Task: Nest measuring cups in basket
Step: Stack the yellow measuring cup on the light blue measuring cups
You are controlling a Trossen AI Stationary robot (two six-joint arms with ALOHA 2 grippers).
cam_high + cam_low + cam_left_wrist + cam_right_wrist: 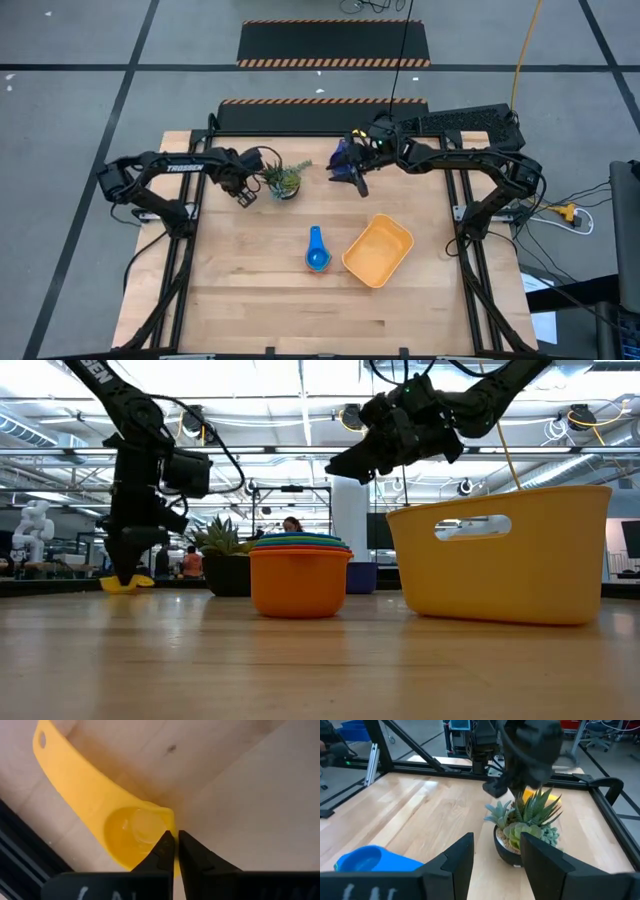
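Wood counter, open lab floor behind it.

Yellow cup lies on the far left of the counter, just left of the plant, well apart from the basket. Left hand is down on it, fingers clenched thin on the bowl's rim wall, one inside the bowl and one outside. Rim pinch makes sense: the handle lies flat on the wood with nothing to get under, while the rim stands up. Cup looks to be on the wood, not lifted.

Cup stack sits mid-counter just left of the basket, blue cup on top, orange shell outside, handles pointing away from the basket. Stack is beside the basket, not in it, so nesting is happening on the wood first; my guess is the stack goes into the basket after.

Right hand hangs above the far edge, right of the plant. It carries nothing; something dark blue, probably the dark blue cup, stands on the counter below it. Held high, it stays clear of the left arm's path.

Risk: thin rim grip, so the cup could pivot or slip on lift.
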